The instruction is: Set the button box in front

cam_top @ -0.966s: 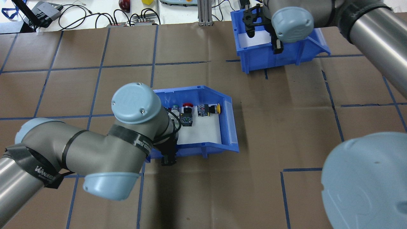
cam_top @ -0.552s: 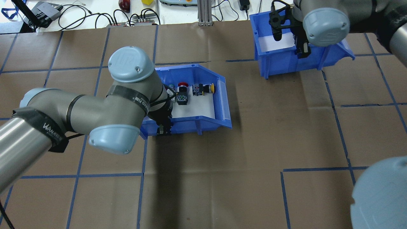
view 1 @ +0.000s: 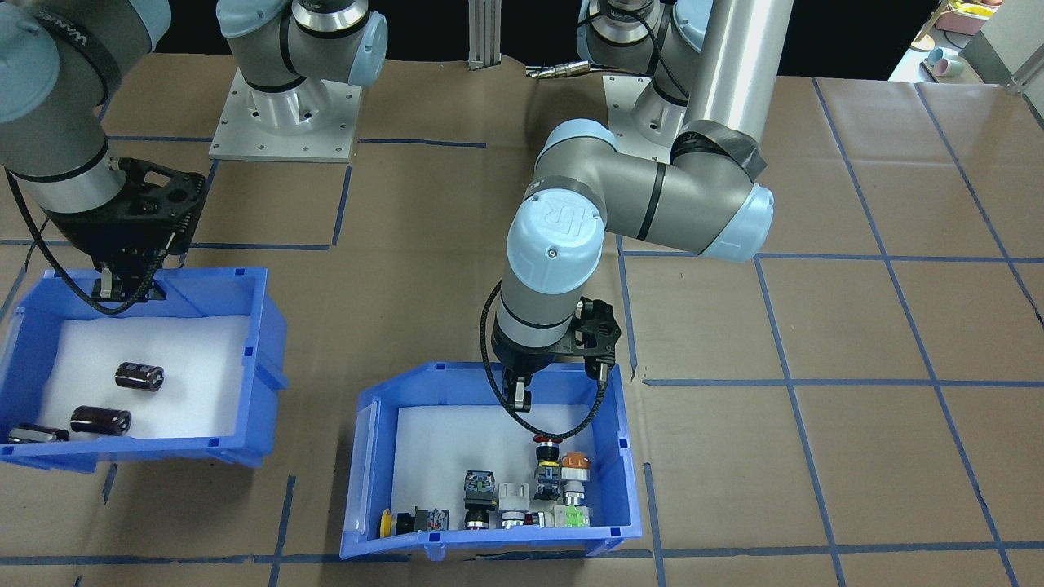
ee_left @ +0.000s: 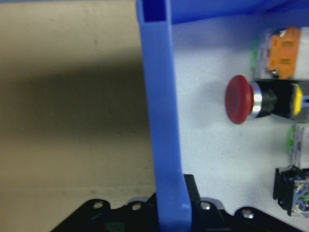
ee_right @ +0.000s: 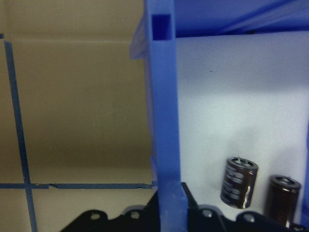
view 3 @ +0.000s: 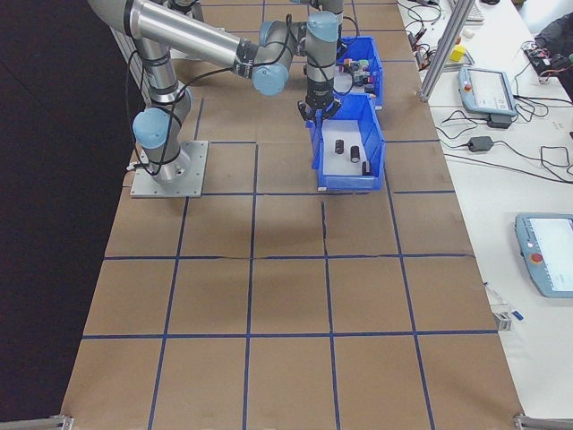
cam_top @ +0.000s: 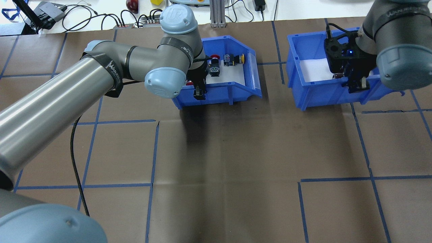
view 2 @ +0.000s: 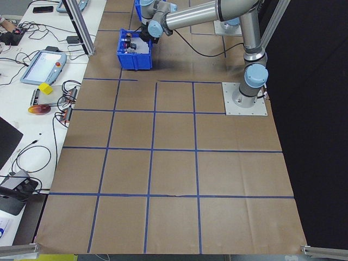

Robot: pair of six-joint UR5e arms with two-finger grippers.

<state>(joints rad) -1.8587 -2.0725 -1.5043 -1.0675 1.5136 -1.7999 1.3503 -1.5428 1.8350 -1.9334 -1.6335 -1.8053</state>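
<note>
Shows a bench (cam_top: 219, 168) covered in brown paper and ruled into squares with blue tape. Shows the button box (view 1: 369, 465), a blue bin with a white liner, at the bench's far edge from the robot, a little to the robot's left of centre, with its low open front turned toward the second bin. Shows red, yellow, orange and green push-button switches (view 1: 522, 497) crowded along the wall farthest from the robot. Shows the left tool (view 1: 559, 383) astride the box's robot-side wall, one finger inside and one outside; probably clamps that wall, since the wrist view has the blue wall running straight into the tool's base, though the fingertips themselves stay out of sight there. Suggests a grip chosen so the box slides or lifts as one piece without spilling the switches. Shows the right tool (view 1: 122, 281) closed the same way over the robot-side wall of a matching blue bin (view 1: 263, 342) with dark capacitors (view 1: 139, 376), near the button box but apart from it. Beyond the far edge, shows a white work surface (view 3: 483, 224) with cables, teach pendants (view 3: 546, 251) and an aluminium post (cam_top: 216, 13).
</note>
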